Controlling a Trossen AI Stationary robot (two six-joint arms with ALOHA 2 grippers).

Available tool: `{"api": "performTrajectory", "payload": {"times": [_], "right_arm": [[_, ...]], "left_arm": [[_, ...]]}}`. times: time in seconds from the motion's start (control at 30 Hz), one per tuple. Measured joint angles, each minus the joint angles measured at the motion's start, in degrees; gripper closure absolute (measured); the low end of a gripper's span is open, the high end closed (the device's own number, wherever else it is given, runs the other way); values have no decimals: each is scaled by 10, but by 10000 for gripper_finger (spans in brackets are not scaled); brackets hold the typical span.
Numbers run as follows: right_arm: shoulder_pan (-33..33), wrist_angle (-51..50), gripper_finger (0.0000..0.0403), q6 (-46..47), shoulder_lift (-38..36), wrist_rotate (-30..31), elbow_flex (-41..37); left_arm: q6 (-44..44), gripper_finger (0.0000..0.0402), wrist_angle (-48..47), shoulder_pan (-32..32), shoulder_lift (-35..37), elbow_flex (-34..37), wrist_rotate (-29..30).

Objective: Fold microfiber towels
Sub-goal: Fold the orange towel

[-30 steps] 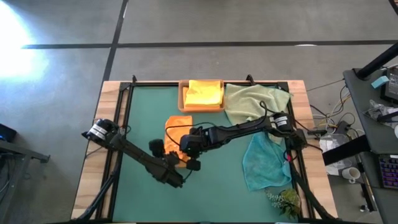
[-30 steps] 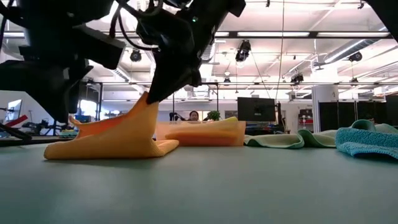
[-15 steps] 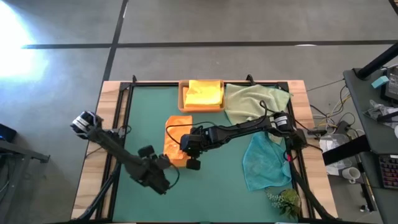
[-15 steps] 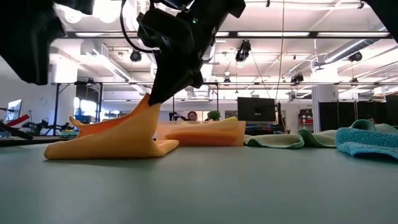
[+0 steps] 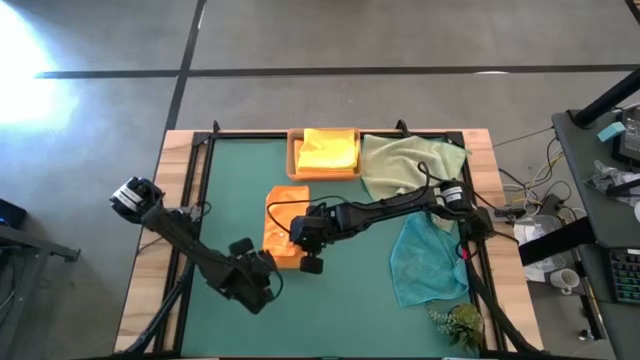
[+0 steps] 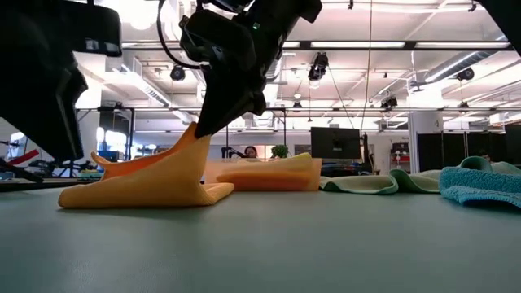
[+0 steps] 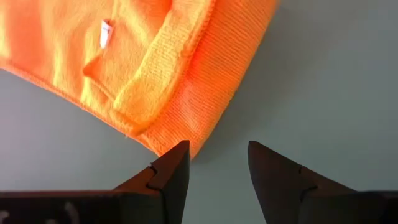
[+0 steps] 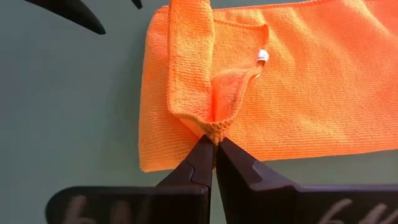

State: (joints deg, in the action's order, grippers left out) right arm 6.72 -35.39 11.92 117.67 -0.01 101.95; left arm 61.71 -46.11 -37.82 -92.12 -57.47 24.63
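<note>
Near the middle of the green mat [image 5: 230, 190] on the counter [image 5: 182, 150], an orange microfiber towel [image 5: 280, 222] lies partly folded, and the right gripper [image 8: 214, 142] has its fingers pinched shut on a raised fold of it (the low view shows the cloth pulled up into a peak under that gripper). A small white tag [image 8: 262, 56] shows on the orange cloth near the pinch. The left gripper [image 7: 217, 158] hangs just beside the towel's near corner, its fingers parted with nothing between them, bare mat showing in the gap.

At the far edge of the mat an orange plastic tray [image 5: 294, 158] holds a folded yellow towel [image 5: 328, 149]. Touching the tray's right side, a pale green towel [image 5: 405, 162] lies rumpled, and nearer along the right edge a teal towel [image 5: 425, 265] lies crumpled too, well apart from the orange one. A small green plant [image 5: 458, 322] sits at the counter's near right corner.
</note>
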Motion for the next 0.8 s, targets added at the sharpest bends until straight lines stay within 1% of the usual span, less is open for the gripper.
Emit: {"api": "performTrajectory", "payload": {"times": [0.13,0.3,0.43,0.7,0.8], "right_arm": [[0,0,394,0,0,0,0],[0,0,394,0,0,0,0],[0,-5,394,0,0,0,0],[0,-14,394,19,0,0,0],[0,-20,394,36,0,0,0]], "left_arm": [[-36,254,8,13,-2,5,-3],[-55,254,37,46,-3,35,-6],[-55,254,36,75,-3,47,-2],[-51,254,37,133,-4,61,33],[-23,254,36,162,-4,73,40]]}}
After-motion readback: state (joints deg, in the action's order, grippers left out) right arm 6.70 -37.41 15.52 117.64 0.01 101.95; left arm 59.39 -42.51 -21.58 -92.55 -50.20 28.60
